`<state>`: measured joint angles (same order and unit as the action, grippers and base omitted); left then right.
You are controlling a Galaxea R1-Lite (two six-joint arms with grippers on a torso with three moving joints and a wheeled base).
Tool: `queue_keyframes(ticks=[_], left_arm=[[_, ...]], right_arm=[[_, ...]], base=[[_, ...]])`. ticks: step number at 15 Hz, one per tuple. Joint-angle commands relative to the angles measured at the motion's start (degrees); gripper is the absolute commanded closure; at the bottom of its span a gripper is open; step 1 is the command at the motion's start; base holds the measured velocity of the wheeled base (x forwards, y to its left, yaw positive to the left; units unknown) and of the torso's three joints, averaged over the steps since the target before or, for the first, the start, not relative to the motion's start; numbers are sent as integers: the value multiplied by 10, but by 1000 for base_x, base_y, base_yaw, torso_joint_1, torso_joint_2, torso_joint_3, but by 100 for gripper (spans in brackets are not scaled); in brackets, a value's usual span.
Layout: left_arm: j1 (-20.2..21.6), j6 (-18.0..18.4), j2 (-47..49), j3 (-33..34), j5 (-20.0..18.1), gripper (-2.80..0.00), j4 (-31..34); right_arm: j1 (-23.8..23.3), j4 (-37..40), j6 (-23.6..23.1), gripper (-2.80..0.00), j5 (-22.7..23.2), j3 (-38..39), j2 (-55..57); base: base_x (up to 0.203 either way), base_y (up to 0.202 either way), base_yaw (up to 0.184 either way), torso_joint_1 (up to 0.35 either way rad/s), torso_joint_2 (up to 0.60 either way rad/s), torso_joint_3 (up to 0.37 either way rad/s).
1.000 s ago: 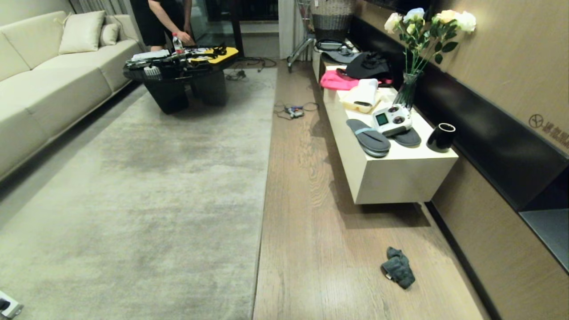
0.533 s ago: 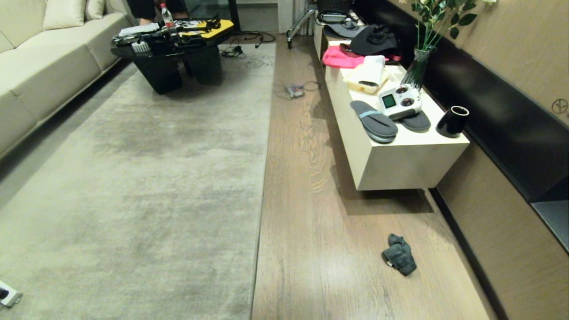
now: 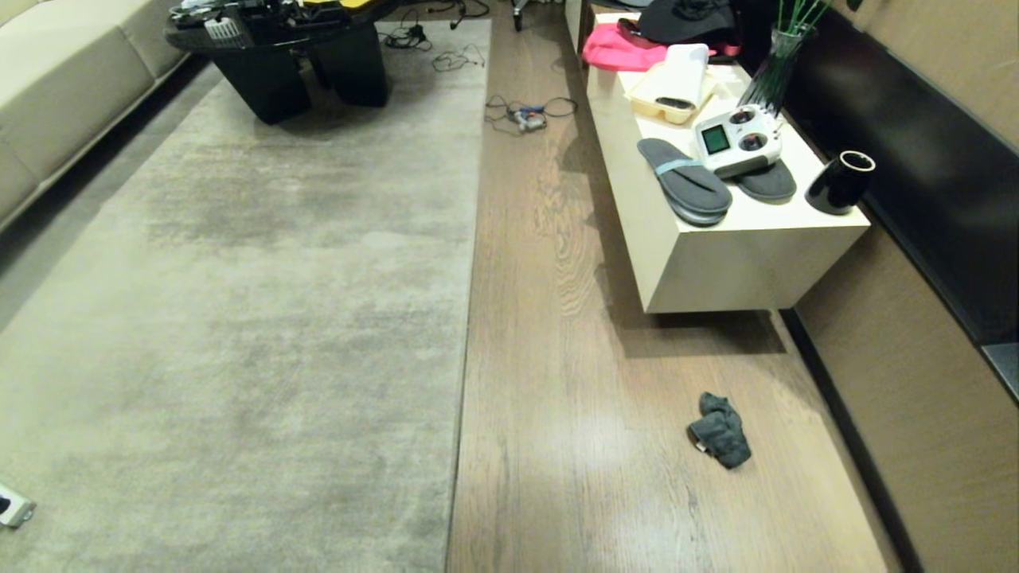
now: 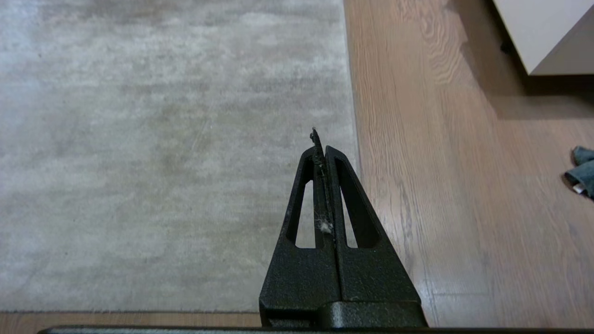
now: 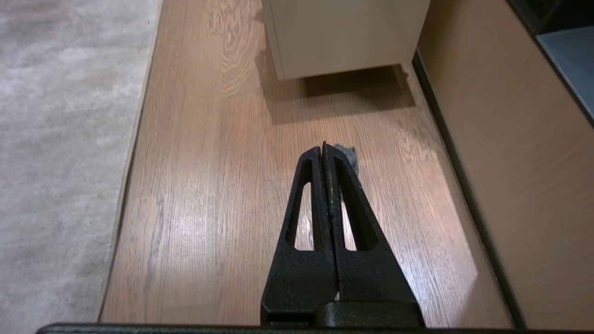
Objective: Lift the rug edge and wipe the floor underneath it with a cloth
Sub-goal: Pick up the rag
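The pale grey-beige rug [image 3: 239, 318] lies flat on the left. Its straight rug edge [image 3: 466, 334] runs away from me along the wood-grain floor [image 3: 573, 477]. The dark grey-teal cloth [image 3: 720, 430] lies crumpled on the floor near the right wall. Neither gripper shows in the head view. My left gripper [image 4: 321, 144] is shut and empty, hovering over the rug near the rug edge [image 4: 351, 116], with the cloth [image 4: 584, 171] far off to the side. My right gripper [image 5: 323, 150] is shut and empty above the floor [image 5: 209, 185]. The cloth [image 5: 349, 155] peeks out behind its fingertips.
A low cream cabinet [image 3: 740, 255] stands along the right wall [image 3: 915, 414], carrying grey slippers [image 3: 685, 187], a white controller [image 3: 736, 139] and a black cup [image 3: 840, 183]. Cables [image 3: 525, 115] lie on the floor far ahead. A black coffee table [image 3: 286, 48] and a sofa [image 3: 56, 87] stand at the far left.
The head camera has tilted down, so the whole scene slid up the picture and the person and flowers left view. Rug, cloth and grippers have not moved.
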<state>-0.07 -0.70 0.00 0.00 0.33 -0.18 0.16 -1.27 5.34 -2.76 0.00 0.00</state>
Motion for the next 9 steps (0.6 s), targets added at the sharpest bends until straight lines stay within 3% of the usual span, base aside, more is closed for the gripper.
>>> queue_keyframes(ticks=[1, 9], left_arm=[[0, -1, 1, 0, -1, 0, 0], [0, -5, 1, 0, 1, 0, -1]], right_arm=[[0, 0, 0, 0, 0, 0, 0], [0, 0, 0, 0, 0, 0, 0]], base=[[0, 0, 0, 11, 6, -193], [0, 0, 0, 4, 2, -197]])
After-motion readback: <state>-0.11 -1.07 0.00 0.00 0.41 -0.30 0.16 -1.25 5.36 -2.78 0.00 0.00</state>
